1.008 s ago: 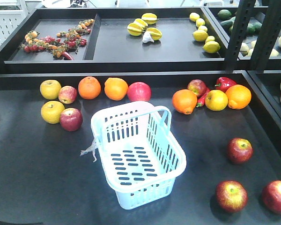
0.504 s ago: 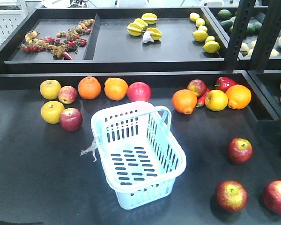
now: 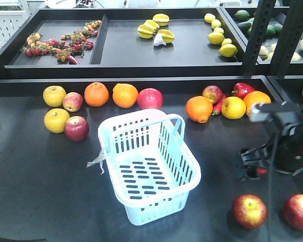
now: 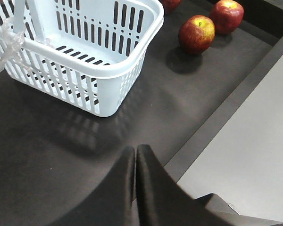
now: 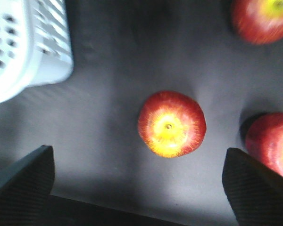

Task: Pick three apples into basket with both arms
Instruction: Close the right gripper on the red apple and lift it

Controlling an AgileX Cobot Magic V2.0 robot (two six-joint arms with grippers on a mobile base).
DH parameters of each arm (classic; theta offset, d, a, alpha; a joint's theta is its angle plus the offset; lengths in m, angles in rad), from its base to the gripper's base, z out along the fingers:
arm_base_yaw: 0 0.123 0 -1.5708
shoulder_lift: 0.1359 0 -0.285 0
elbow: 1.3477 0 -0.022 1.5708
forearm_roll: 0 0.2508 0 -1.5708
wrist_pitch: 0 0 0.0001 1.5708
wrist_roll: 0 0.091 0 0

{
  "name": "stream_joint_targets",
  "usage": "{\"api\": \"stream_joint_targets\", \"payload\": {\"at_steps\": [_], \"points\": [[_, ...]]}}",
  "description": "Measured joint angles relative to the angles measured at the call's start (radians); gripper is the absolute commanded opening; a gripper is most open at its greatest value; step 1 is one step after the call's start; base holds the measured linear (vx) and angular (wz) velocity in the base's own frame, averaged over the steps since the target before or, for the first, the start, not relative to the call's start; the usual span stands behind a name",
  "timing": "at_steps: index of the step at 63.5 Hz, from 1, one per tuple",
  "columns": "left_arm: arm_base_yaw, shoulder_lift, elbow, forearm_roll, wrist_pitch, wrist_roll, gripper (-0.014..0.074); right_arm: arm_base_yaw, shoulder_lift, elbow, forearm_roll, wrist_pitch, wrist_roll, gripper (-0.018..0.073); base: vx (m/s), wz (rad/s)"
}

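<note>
The black wedge-fingered right gripper (image 5: 137, 151) is hanging spread wide above a round dark red apple (image 5: 172, 124) with a yellow crown, clear of it on both sides. A second apple (image 3: 249, 210) and a third apple (image 3: 298, 212) are lying nearby on the dark tabletop (image 3: 40, 191), right of the pale blue slotted plastic basket (image 3: 154, 212). The left gripper (image 4: 135, 151) is pressing its fingers together beside the basket.

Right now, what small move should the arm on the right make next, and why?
Probably lower the right gripper straight onto the apple beneath it, then close. The right wrist view shows its fingers spread wide, with that apple lying untouched on the dark table between them, and the basket holds no fruit yet.
</note>
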Motion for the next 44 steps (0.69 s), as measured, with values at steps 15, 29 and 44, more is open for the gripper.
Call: {"api": "stream_joint_targets", "payload": {"at_steps": [15, 29, 44], "points": [[0.0, 0.0, 0.0, 0.0, -0.001, 0.0, -0.0008, 0.0, 0.189, -0.051, -0.082, -0.007, 0.06, 0.0666, 0.0, 0.0], [0.0, 0.0, 0.0, 0.0, -0.006, 0.0, -0.0008, 0.0, 0.3, -0.061, -0.1, -0.03, 0.078, 0.0661, 0.0, 0.0], [0.0, 0.0, 0.0, 0.0, -0.006, 0.0, -0.0008, 0.0, 0.379, -0.061, -0.1, -0.06, 0.091, 0.0652, 0.0, 0.0]]}}
